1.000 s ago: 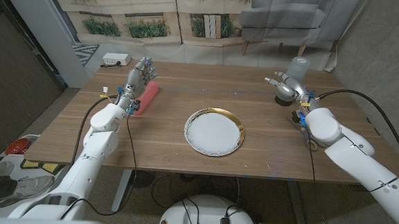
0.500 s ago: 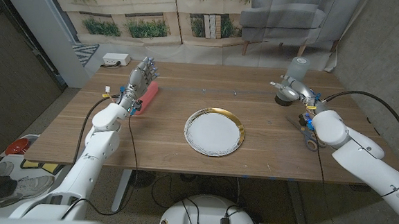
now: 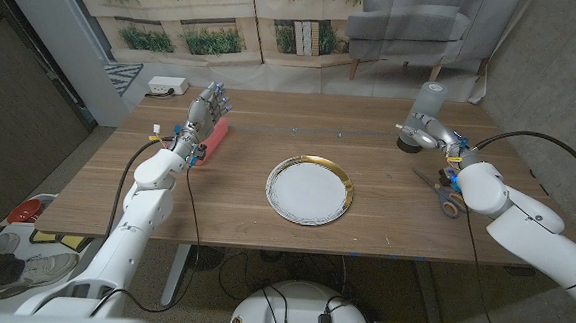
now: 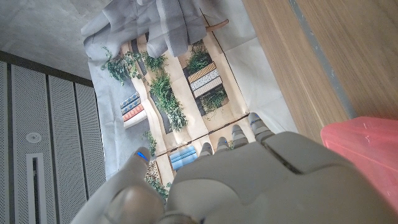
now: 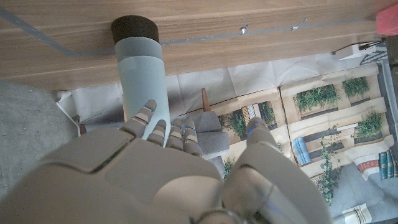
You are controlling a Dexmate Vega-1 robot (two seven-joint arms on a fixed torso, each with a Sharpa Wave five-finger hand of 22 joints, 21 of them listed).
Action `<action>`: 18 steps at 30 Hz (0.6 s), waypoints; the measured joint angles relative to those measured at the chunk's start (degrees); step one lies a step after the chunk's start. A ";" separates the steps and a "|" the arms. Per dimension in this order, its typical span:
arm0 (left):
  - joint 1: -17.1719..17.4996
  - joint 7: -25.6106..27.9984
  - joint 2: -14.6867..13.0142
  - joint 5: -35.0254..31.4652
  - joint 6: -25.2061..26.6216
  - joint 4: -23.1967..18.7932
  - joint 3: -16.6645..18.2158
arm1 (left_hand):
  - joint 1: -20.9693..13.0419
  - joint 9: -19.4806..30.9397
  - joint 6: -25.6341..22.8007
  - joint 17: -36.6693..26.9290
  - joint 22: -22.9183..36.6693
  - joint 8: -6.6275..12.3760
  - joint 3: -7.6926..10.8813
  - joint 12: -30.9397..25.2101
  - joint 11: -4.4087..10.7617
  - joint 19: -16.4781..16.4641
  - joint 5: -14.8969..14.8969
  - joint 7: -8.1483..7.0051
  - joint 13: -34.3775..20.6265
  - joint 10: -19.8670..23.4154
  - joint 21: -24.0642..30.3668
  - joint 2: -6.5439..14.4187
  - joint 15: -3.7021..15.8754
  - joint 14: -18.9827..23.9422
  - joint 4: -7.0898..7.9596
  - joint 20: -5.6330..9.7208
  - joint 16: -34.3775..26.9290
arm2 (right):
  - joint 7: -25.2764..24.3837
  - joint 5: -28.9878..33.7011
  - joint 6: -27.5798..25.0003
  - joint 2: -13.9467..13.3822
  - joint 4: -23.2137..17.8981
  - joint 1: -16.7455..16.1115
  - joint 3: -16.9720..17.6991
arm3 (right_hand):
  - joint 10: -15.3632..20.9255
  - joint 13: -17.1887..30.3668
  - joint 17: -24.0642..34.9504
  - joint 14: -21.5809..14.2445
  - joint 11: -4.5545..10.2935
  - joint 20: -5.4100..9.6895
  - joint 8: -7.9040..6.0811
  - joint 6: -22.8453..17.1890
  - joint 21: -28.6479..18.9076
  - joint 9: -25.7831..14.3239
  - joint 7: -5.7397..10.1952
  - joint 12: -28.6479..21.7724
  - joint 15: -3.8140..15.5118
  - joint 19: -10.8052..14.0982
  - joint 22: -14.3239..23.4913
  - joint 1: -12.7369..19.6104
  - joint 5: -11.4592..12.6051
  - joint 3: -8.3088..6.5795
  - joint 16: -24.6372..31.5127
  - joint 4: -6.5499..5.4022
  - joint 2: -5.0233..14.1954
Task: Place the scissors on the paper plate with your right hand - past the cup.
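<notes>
The scissors (image 3: 445,194) lie on the wood near the table's right edge, close beside my right forearm. A white paper plate (image 3: 308,191) with a gold rim sits at the table's middle. A grey-blue cup (image 3: 427,108) stands mouth down on a dark base at the far right; it also appears in the right wrist view (image 5: 142,68). My right hand (image 3: 432,136) hovers just in front of the cup, fingers apart and holding nothing (image 5: 168,174). My left hand (image 3: 207,108) points level, away from me, at the far left, fingers spread and holding nothing.
A pink block (image 3: 212,140) lies beside my left hand and shows in the left wrist view (image 4: 367,143). A white power strip (image 3: 166,87) sits on the table's far left corner. The table's right edge runs just beyond the scissors.
My right arm has swung to the right, carrying the hand from the cup's left side to its front and uncovering the scissors. The left arm has barely moved.
</notes>
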State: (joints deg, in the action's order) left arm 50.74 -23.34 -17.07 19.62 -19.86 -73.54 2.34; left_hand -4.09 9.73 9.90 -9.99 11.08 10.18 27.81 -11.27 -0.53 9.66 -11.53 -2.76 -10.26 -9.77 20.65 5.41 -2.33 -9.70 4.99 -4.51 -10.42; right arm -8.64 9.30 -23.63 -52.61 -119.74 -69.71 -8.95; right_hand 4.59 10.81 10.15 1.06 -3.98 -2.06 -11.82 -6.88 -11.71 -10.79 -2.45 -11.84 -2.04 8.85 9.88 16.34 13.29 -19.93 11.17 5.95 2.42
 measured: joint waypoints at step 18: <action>0.25 -0.07 0.04 -0.11 0.20 -0.91 -0.28 | -0.01 0.00 -0.22 0.00 -0.01 0.00 -0.24 0.00 0.00 0.32 0.00 -0.22 0.00 0.00 -0.33 0.01 0.00 0.00 0.24 -0.32 0.00 | -1.06 2.56 -5.57 -3.32 -2.35 -2.41 0.14 | 0.54 0.00 0.00 -0.61 0.10 -0.01 0.00 -0.30 0.00 0.00 0.30 0.00 0.00 0.62 0.00 0.68 0.00 -0.19 0.00 0.18 0.68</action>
State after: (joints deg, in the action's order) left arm 50.99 -23.42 -17.03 19.51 -19.66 -74.44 2.06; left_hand -4.10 9.73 9.68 -9.99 11.07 10.18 27.57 -11.27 -0.53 9.98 -11.53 -2.98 -10.26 -9.77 20.32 5.42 -2.33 -9.70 5.23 -4.82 -10.42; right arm -9.69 11.86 -29.20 -55.93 -122.09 -72.13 -8.81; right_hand 5.13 10.81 10.15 0.45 -3.89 -2.07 -11.82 -7.19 -11.71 -10.78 -2.15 -11.84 -2.04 9.47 9.88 17.02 13.29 -20.11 11.17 6.13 3.10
